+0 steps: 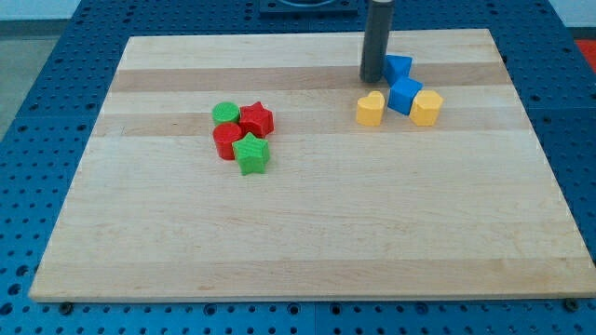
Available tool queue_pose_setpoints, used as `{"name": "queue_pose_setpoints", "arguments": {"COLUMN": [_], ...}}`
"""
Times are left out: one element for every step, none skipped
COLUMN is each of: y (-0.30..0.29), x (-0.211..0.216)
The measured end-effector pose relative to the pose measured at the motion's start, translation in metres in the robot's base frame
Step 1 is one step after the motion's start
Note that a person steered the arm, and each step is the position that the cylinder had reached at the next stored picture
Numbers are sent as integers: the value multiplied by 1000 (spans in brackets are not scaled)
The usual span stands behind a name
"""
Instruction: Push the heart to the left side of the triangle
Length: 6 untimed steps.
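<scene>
A yellow heart point(371, 109) lies right of the board's middle, near the view's top. A blue triangle point(399, 66) lies just up and to the right of it, partly behind the rod. A blue cube point(404, 95) sits between the heart and a yellow hexagon-like block point(426, 108), touching or nearly touching both. My tip point(372, 81) stands on the board just above the heart and at the triangle's left edge. I cannot tell whether it touches either.
A tight cluster sits left of centre: a green round block point(224, 114), a red star point(256, 119), another red block point(226, 141) and a green star point(250, 154). The wooden board point(298, 242) lies on a blue perforated table.
</scene>
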State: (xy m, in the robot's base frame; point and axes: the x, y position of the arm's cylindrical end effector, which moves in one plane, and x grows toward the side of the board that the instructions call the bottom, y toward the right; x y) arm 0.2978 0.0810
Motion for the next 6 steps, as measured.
{"name": "queue_pose_setpoints", "arguments": {"y": [-34,-45,-31,-24,-14,18], "x": [18,78,138,140,102,52]}}
